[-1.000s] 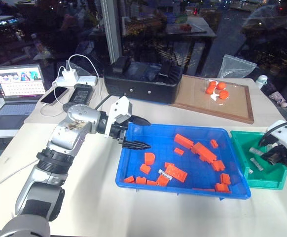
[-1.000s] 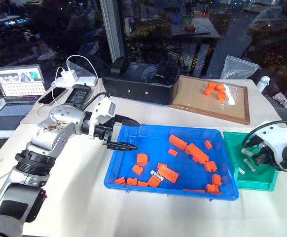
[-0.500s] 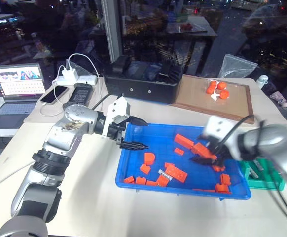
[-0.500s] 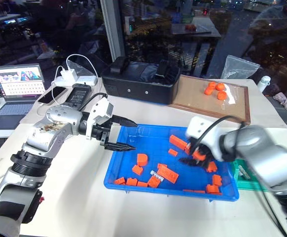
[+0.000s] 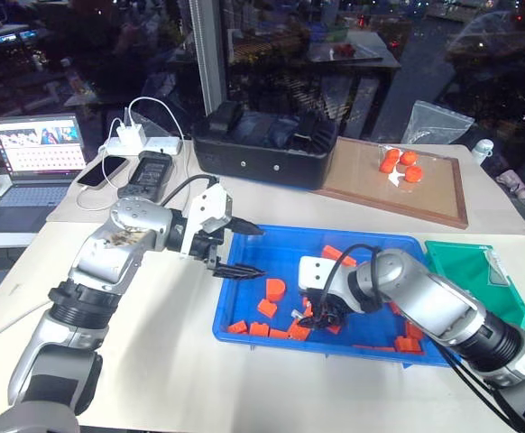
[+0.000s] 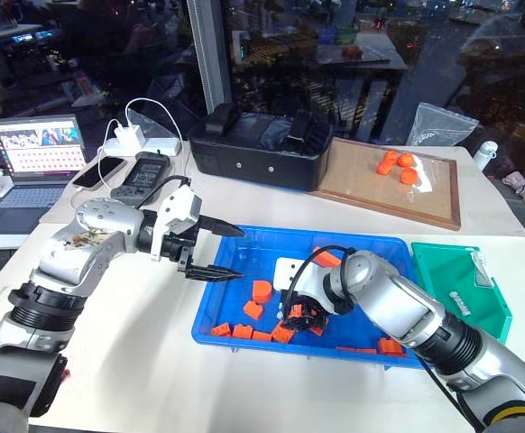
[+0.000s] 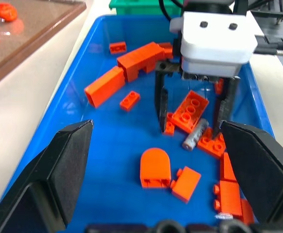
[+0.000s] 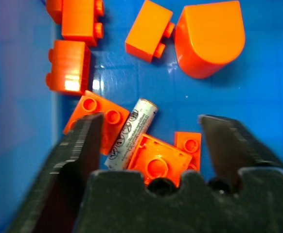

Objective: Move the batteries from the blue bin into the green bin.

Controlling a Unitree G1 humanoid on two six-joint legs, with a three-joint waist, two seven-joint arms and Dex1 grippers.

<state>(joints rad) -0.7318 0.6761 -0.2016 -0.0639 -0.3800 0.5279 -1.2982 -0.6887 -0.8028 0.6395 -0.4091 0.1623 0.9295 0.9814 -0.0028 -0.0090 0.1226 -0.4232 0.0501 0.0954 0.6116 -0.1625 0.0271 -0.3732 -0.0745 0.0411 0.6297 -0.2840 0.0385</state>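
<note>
A: Battery [image 8: 132, 132] position first. Where is it?

B: It lies in the blue bin [image 5: 271, 242], near the front wall, among orange blocks [image 7: 190, 110]. One block [image 8: 157, 160] leans on its lower end, and another [image 8: 97, 116] touches its side.

A: And the right gripper [image 7: 192, 119]?

B: It points down at the battery. Its fingers [image 7: 161, 108] are apart, with nothing between them yet, one on each side of the small pile. From the right wrist view the battery is between the fingers but closer to one of them.

A: How does the long axis go?

B: On a slant to the line between the two fingers, neither across it nor along it. I think the wrist needs a little turn, otherwise the fingers close on the blocks too.

A: The left gripper [image 5: 242, 251]?

B: It hangs over the left edge of the blue bin, fingers apart and empty. It is well apart from the battery, so the right arm is nearer.

A: The green bin [image 5: 456, 263]?

B: It stands just beside the blue bin on the right, on the white surface [image 5: 172, 361]. I see one battery [image 6: 457, 304] inside it.
</note>
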